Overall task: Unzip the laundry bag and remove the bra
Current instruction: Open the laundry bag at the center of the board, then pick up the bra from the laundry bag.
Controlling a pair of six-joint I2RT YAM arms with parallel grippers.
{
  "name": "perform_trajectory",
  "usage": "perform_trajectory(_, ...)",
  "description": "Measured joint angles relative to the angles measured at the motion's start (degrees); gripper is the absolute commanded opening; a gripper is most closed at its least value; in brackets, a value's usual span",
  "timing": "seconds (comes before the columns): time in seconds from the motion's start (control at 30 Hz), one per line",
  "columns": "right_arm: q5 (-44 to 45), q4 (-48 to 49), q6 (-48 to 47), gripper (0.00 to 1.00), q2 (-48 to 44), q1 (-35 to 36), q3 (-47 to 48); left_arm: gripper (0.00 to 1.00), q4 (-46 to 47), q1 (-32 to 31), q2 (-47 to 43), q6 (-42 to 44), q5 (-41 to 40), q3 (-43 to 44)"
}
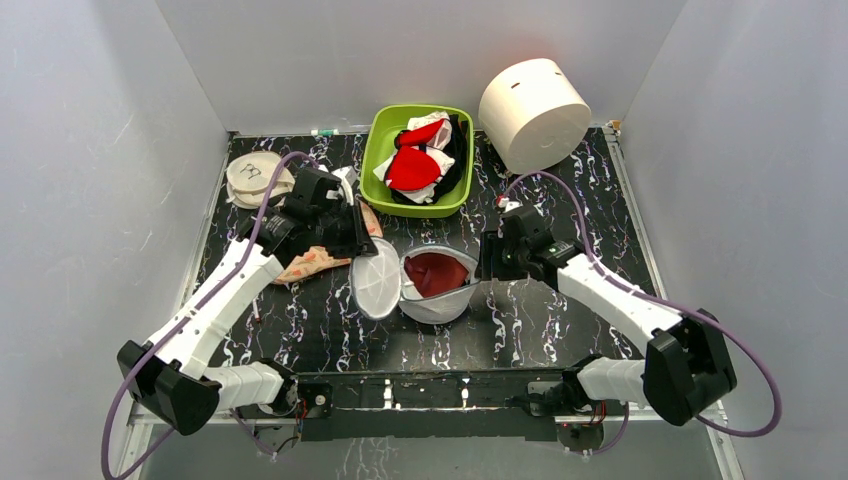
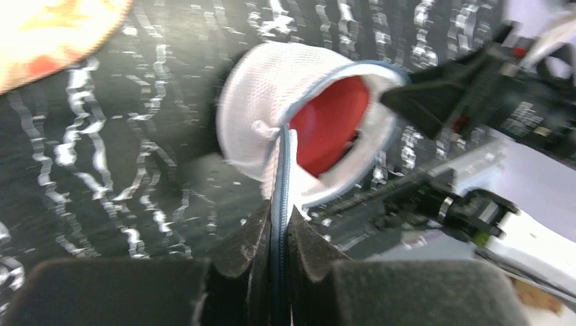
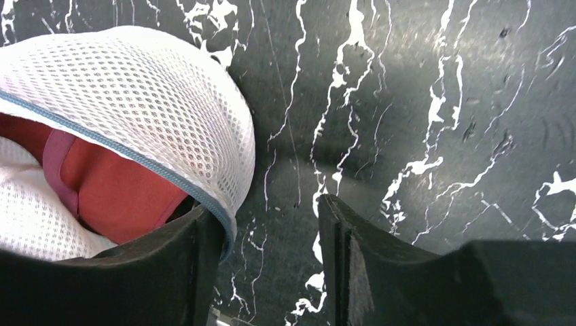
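Note:
The laundry bag [image 1: 437, 300] of white mesh sits mid-table, unzipped, its round lid [image 1: 377, 283] flipped out to the left. The maroon bra [image 1: 437, 272] lies inside it. My left gripper [image 1: 366, 243] is at the lid's far edge. In the left wrist view it [image 2: 278, 214] is shut on the grey-blue zip strip, with the bag [image 2: 265, 102] and the bra [image 2: 333, 122] beyond. My right gripper [image 1: 487, 264] is at the bag's right side. In the right wrist view it [image 3: 272, 224] is open, with the bag [image 3: 136, 95] rim against its left finger and the bra [image 3: 115, 197] visible.
A green bin [image 1: 378, 150] holding a red-and-white garment [image 1: 415, 165] stands at the back. A big white cylinder [image 1: 533, 112] lies at the back right. A peach floral pouch [image 1: 315, 262] lies under my left arm. A round white item [image 1: 255, 178] sits at the back left. Grey walls enclose the table.

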Motion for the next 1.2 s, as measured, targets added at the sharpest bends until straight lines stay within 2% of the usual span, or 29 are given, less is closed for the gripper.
perform_trajectory(0.13,1.46,-0.61,-2.99,0.46,3.32,0.02,2.84,0.25,-4.31,1.40,1.36,3.80,-7.74,0.20)
perform_trajectory(0.2,1.64,-0.74,-3.98,0.46,3.74,0.02,3.13,0.40,-5.73,1.40,1.90,5.27,-10.88,-0.20)
perform_trajectory(0.3,1.51,-0.90,-5.01,0.48,3.89,0.02,3.17,0.56,-7.15,1.38,1.99,6.95,-15.65,-2.32)
perform_trajectory(0.37,0.92,-1.18,-5.29,0.52,3.98,0.02,3.50,0.65,-7.74,1.38,2.10,7.76,-17.81,-3.58)
perform_trajectory(0.57,-1.25,-3.63,-5.64,0.71,3.06,0.59,5.79,0.80,-7.96,1.38,2.84,10.80,-21.35,-4.22)
perform_trajectory(0.67,-1.64,-5.40,-5.88,0.75,0.26,0.94,6.58,0.84,-5.60,1.38,2.64,12.44,-19.54,-4.22)
perform_trajectory(0.87,-3.32,-8.26,-5.51,0.73,-6.60,2.25,9.68,0.86,6.99,1.44,0.52,14.95,-4.42,-5.03)
perform_trajectory(0.97,-4.31,-8.20,-4.31,0.70,-7.98,4.57,11.41,0.94,13.66,1.40,0.46,15.28,0.39,-4.83)
perform_trajectory(1.03,-4.57,-7.78,-3.10,0.70,-7.96,6.80,12.13,0.98,18.64,1.40,0.31,15.37,1.86,-4.11)
perform_trajectory(1.2,-2.49,-7.21,0.02,0.69,-5.01,14.10,13.55,0.98,30.99,1.40,-3.10,16.17,-1.27,-1.95)
